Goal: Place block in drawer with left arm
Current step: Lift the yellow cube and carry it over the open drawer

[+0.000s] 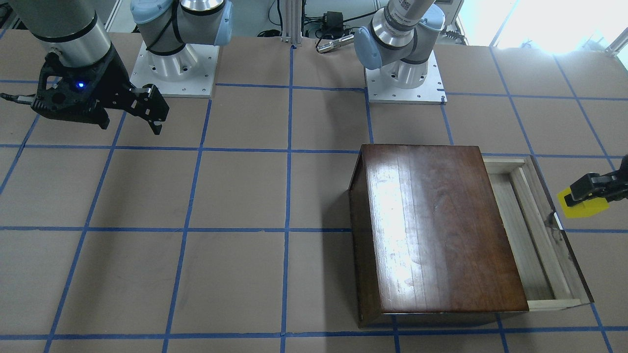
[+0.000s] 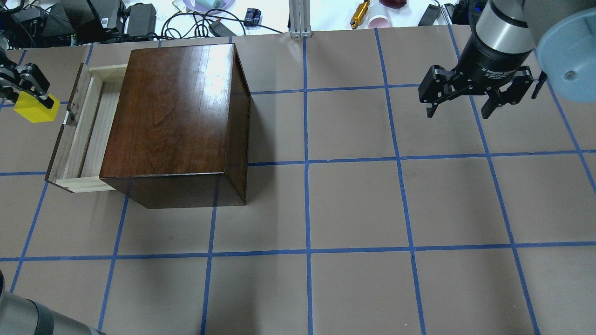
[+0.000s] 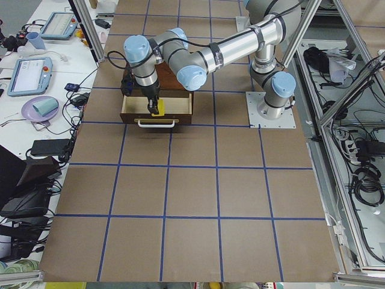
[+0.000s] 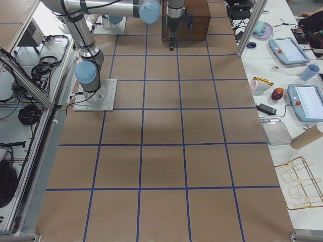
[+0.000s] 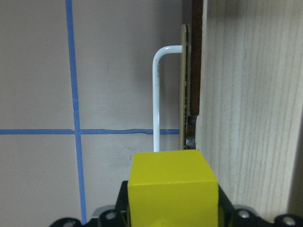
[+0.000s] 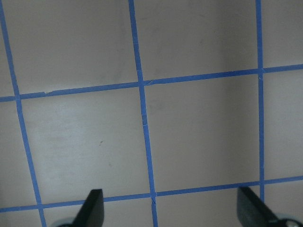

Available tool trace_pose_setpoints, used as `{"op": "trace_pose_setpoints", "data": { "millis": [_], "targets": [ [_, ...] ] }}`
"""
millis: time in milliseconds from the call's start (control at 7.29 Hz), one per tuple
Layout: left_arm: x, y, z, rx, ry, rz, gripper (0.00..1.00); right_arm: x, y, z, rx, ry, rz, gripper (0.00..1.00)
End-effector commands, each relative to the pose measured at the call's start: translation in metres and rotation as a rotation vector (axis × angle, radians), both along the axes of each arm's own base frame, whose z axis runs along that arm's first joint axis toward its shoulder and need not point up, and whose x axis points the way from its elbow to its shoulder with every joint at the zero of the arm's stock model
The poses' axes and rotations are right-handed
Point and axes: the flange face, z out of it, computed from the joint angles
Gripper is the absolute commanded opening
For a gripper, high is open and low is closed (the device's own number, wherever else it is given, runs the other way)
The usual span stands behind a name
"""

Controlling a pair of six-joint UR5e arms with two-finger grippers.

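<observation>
Bright yellow block (image 5: pixel 173 187), plain faces

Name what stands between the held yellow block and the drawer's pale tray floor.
The dark front panel of the drawer, with its white handle, in the overhead and left wrist views. The block hangs outside it.

Brown table (image 2: pixel 354 204) gridded with blue tape (image 2: pixel 306 139) — white cluttered benches (image 4: pixel 257 55) alongside, cables (image 3: pixel 365 180) trailing.
</observation>
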Motion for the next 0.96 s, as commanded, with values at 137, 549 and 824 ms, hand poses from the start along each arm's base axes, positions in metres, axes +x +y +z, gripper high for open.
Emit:
{"op": "trace_pose_setpoints", "data": {
  "millis": [137,549,824],
  "targets": [
    [-0.05,-0.008,-0.018,0.025,0.01,0.049,0.42,0.0,0.0,0.0,0.0,0.0,0.0,1.0],
    [-0.051,-0.009,-0.036,0.031,0.016,0.042,0.4,0.0,0.0,0.0,0.0,0.0,0.0,1.0],
    [-0.051,-0.009,-0.055,0.03,0.015,0.045,0.39,0.0,0.0,0.0,0.0,0.0,0.0,1.0]
  ]
}}
